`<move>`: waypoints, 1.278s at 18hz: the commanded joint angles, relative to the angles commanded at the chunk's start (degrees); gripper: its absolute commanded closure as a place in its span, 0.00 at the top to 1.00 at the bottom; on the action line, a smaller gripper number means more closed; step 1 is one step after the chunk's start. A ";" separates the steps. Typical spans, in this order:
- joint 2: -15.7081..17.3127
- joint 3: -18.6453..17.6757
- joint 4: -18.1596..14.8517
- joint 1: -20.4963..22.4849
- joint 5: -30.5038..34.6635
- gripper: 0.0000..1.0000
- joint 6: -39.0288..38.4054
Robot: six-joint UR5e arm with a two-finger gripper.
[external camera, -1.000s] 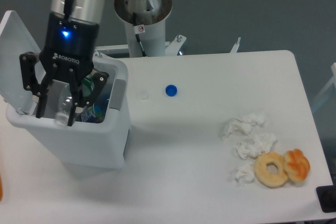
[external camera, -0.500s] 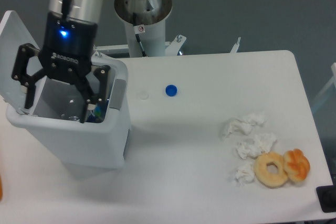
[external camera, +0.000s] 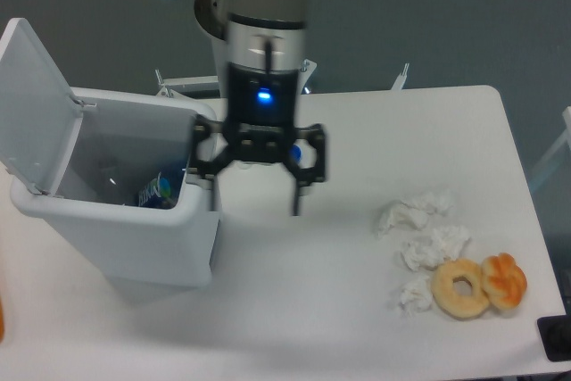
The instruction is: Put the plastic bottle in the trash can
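The trash can [external camera: 134, 238] stands at the left of the table with its white lid [external camera: 31, 104] swung open. The plastic bottle [external camera: 109, 176] shows only faintly as a clear shape lying inside the can, beside a blue-printed packet [external camera: 156, 192]. My gripper [external camera: 254, 189] is open and empty, fingers spread wide. It hangs over the table just right of the can, apart from the bottle.
A small blue cap [external camera: 294, 154] lies behind the gripper, mostly hidden by it. Crumpled white tissues [external camera: 428, 238] and two doughnuts [external camera: 477, 285] lie at the right front. The arm's base column [external camera: 243, 15] stands behind the table.
The gripper opened over the can and let the bottle drop inside. It then moved right, out from over the can to above the table.
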 joint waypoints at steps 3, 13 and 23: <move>-0.09 -2.98 -0.36 3.52 0.00 1.00 12.02; -3.16 -2.47 -12.55 11.34 11.76 1.00 45.25; -14.14 5.61 -14.43 14.96 17.23 1.00 54.34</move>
